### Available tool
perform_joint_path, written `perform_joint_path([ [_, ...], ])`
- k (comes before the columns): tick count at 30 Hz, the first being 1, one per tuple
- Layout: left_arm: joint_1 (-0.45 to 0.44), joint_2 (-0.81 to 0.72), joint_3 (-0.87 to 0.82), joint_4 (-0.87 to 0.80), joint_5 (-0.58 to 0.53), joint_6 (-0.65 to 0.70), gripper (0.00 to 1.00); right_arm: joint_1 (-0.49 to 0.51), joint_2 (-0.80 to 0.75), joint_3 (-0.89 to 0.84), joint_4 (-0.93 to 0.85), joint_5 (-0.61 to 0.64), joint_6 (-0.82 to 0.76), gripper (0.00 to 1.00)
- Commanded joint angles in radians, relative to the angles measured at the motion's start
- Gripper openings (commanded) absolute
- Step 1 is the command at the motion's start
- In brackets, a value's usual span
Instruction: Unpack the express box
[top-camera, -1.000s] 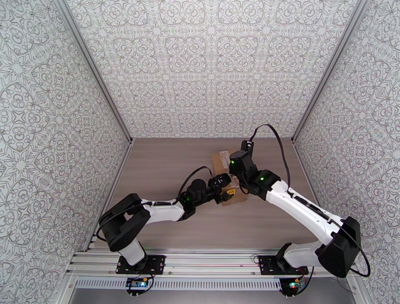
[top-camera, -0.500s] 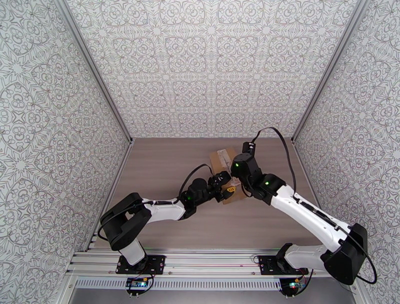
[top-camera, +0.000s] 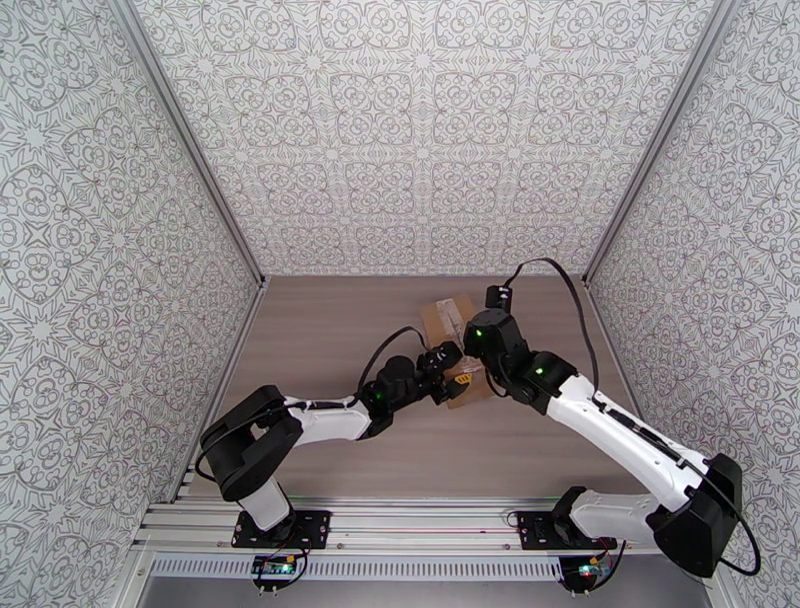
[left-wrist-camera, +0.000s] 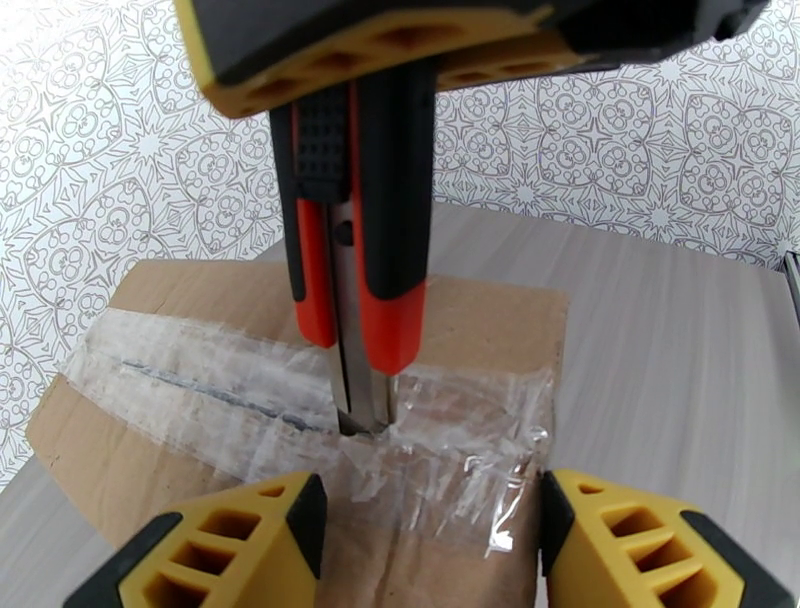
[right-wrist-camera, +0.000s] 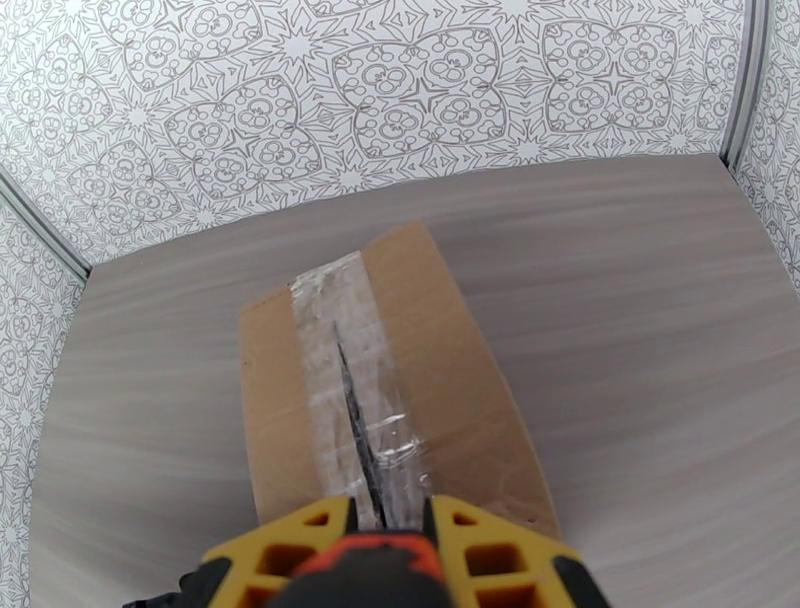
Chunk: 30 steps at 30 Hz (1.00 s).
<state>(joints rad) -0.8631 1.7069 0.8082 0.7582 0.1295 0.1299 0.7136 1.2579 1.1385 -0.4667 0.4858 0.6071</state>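
The express box is a brown carton lying mid-table, with clear tape along its top seam. My right gripper is shut on a red-and-black utility knife, and the blade is sunk into the taped seam near the box's near end. A dark slit runs along the seam beyond the blade. My left gripper is open at that same end of the box, both yellow fingers on the left side of the seam, just below the blade.
Patterned walls close in the wooden table at the back and on both sides. An aluminium rail runs along the near edge by the arm bases. Both wrists crowd together over the box.
My right arm has drawn back toward the near right, pulling the knife along the seam toward the box's near end. The left arm has stayed nearly still.
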Motion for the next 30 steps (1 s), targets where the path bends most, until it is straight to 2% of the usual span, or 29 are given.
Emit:
perform_joint_path([
  [1, 0.118, 0.033, 0.053, -0.074, -0.302, -0.011, 0.61, 0.044, -0.070, -0.032, -0.259, -0.141, -0.035, 0.00],
  [18, 0.125, 0.031, 0.090, -0.134, -0.329, 0.000, 0.61, 0.045, -0.108, -0.062, -0.246, -0.158, -0.039, 0.00],
  [30, 0.148, 0.030, 0.118, -0.196, -0.309, 0.006, 0.61, 0.045, -0.139, -0.072, -0.271, -0.161, -0.078, 0.00],
])
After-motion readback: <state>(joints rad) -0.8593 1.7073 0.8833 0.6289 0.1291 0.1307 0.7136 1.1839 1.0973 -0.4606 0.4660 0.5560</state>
